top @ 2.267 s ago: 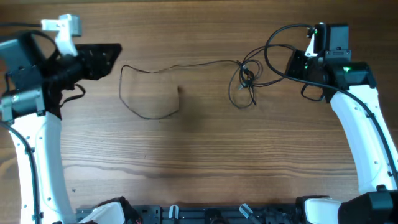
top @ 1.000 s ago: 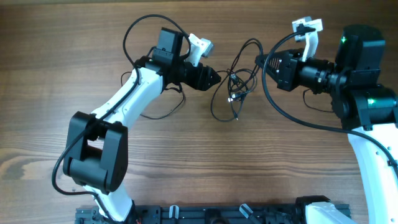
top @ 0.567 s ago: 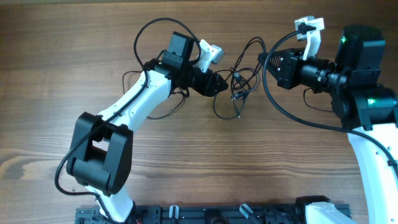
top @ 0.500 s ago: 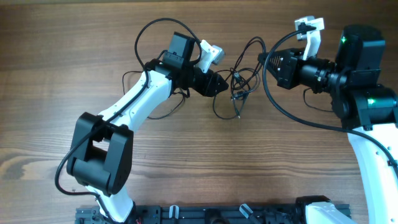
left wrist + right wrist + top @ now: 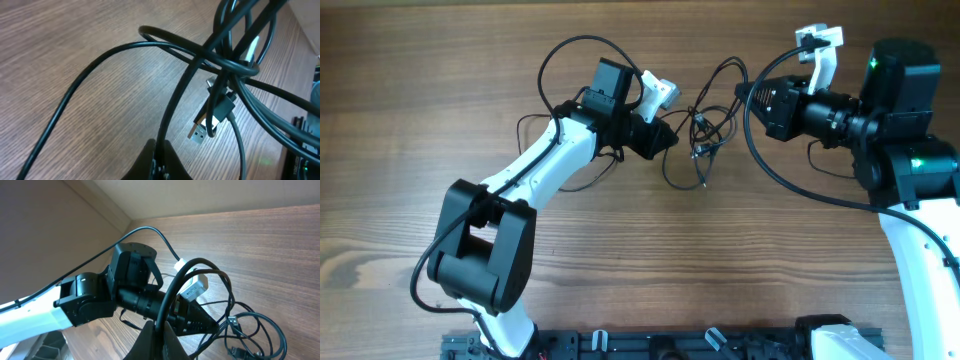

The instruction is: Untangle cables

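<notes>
The cables (image 5: 703,140) hang as a small dark tangle above the wooden table between my two arms. One thin strand (image 5: 582,183) trails left under the left arm. My left gripper (image 5: 671,140) is at the tangle's left edge, shut on one black strand (image 5: 175,112) that runs up into the knot (image 5: 226,65). A silver USB plug (image 5: 199,134) hangs just beyond the left gripper (image 5: 160,152). My right gripper (image 5: 741,93) is at the tangle's upper right, and in the right wrist view it (image 5: 158,328) is shut on a black cable (image 5: 172,292) that arches over to the loops (image 5: 250,325).
The left arm (image 5: 107,297) fills the space straight ahead of the right gripper. Thicker arm cables loop above the left arm (image 5: 570,55) and beside the right arm (image 5: 775,165). A black rail (image 5: 660,343) runs along the table's front edge.
The left arm has moved right to the tangle, and its jaws have closed on a strand. The right gripper has moved up and to the left and kept its grip.
</notes>
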`<state>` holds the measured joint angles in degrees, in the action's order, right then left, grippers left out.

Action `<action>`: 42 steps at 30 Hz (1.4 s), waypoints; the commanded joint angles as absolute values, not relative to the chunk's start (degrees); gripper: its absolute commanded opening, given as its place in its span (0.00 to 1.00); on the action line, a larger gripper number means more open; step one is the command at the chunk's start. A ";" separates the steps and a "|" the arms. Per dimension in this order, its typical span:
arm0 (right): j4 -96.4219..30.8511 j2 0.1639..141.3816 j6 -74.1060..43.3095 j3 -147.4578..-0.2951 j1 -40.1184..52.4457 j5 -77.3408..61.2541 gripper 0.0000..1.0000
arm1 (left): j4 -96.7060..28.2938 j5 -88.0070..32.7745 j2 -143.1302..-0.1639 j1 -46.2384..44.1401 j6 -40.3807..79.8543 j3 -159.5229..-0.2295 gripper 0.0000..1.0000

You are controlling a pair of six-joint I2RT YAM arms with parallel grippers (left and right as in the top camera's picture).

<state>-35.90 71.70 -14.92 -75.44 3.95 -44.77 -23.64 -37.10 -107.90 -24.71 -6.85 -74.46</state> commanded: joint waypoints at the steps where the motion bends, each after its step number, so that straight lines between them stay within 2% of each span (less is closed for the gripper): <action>1: -35.73 70.81 -15.20 -75.79 4.19 -43.77 0.04 | -23.22 -32.60 -108.49 -24.84 -7.27 -73.78 0.04; 13: -49.15 70.91 -13.50 -75.79 4.19 -21.12 0.04 | -24.60 -29.82 -100.03 -21.52 -7.27 -73.78 0.04; 17: -52.58 71.44 -13.67 -75.77 4.19 -8.32 0.04 | -24.62 -26.87 -93.34 -20.47 -7.07 -73.82 0.04; 21: -52.84 75.68 -13.63 -75.77 4.19 -5.50 0.04 | -24.53 -26.89 -85.54 -18.28 -5.52 -73.84 0.04; 22: -52.56 76.84 -13.65 -75.77 4.19 -4.95 0.06 | -24.45 -26.92 -84.53 -17.78 -4.93 -73.84 0.04; 23: -52.23 78.74 -13.65 -75.77 4.19 -4.14 0.22 | -24.45 -26.89 -83.26 -17.21 -4.21 -73.84 0.04; 24: -51.77 80.44 -13.67 -75.77 4.19 -3.88 0.28 | -24.60 -26.89 -81.52 -16.34 -3.99 -73.84 0.04; 26: -49.87 84.05 -13.61 -75.77 4.19 -3.88 0.45 | -24.67 -26.92 -79.13 -15.44 -2.44 -73.84 0.04; 31: -44.34 86.48 -5.82 -75.77 4.73 -18.61 0.63 | -24.36 -26.96 -75.83 -15.25 0.97 -73.84 0.04; 34: -44.07 87.83 -5.96 -75.77 6.13 -18.59 0.63 | -21.71 -27.83 -75.72 -15.27 4.23 -73.84 0.04; 36: -42.92 89.91 -1.54 -75.70 7.11 -22.55 0.59 | -20.47 -27.70 -74.87 -15.22 4.34 -73.97 0.04; 38: -41.65 91.66 1.56 -75.70 7.22 -29.95 0.48 | -20.08 -27.51 -73.52 -14.81 4.34 -75.02 0.04; 39: -40.95 92.31 1.54 -75.70 7.22 -31.83 0.47 | -20.12 -27.49 -73.10 -14.59 4.34 -75.72 0.04; 42: -39.24 94.76 3.53 -75.70 7.51 -38.92 0.54 | -20.10 -27.33 -71.24 -13.37 4.36 -78.17 0.04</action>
